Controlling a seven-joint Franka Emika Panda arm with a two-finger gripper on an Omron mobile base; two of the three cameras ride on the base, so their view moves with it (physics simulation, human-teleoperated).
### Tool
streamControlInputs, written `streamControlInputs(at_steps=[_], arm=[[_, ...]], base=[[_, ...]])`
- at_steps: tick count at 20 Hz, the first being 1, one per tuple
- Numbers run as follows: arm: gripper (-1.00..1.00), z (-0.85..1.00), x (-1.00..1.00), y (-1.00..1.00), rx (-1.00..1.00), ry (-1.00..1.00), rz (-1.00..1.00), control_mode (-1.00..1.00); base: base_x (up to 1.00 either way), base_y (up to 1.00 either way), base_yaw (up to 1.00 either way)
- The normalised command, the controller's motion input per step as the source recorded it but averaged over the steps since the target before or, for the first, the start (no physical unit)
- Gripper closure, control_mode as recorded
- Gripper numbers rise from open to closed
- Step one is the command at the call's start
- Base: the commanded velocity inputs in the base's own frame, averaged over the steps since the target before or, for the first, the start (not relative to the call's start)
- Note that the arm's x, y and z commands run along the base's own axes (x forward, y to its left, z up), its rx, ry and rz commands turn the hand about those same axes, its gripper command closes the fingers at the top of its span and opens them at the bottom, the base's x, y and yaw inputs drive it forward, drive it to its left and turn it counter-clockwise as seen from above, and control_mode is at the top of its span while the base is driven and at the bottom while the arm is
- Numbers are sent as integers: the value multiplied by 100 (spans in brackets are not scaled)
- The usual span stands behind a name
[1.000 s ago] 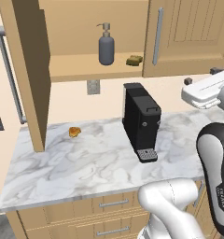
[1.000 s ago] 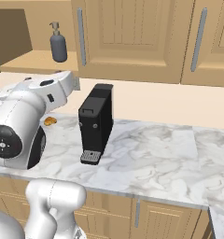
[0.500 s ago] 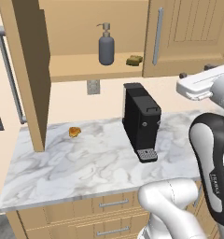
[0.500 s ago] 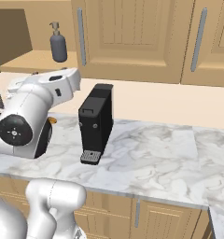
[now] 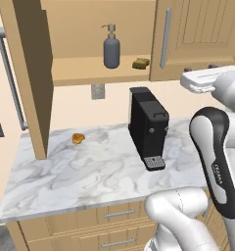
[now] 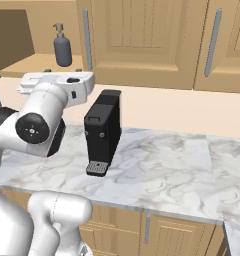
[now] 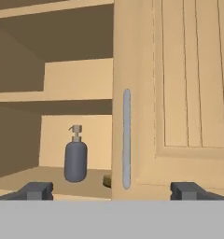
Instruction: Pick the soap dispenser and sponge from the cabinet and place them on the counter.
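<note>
The end effector (image 7: 111,190) is spread wide, holding nothing. Ahead to its left, the soap dispenser (image 7: 75,160) stands in the cabinet (image 7: 179,93), sponge (image 5: 140,63) just beside.

Kitchen, probably home: wood wall cabinet (image 5: 198,34), marble counter (image 5: 90,171), drawers (image 5: 119,214), coffee machine (image 5: 148,127)

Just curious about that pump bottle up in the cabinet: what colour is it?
The soap dispenser is slate grey, clearest in the left base view.
</note>
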Motion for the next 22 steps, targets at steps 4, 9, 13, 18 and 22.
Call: streamControlInputs(at_steps=[4, 9, 13, 18, 22], arm=[[-100, 0, 51, 0, 12, 0, 0, -100], [-100, 0, 44, 4, 7, 0, 0, -100], [-100, 0, 41, 10, 4, 0, 0, -100], [-100, 0, 41, 10, 2, 0, 0, -100], [-100, 0, 56, 0, 2, 1, 0, -100]], base=[[0, 0, 0], [0, 0, 0], [0, 0, 0], [0, 0, 0], [0, 0, 0]])
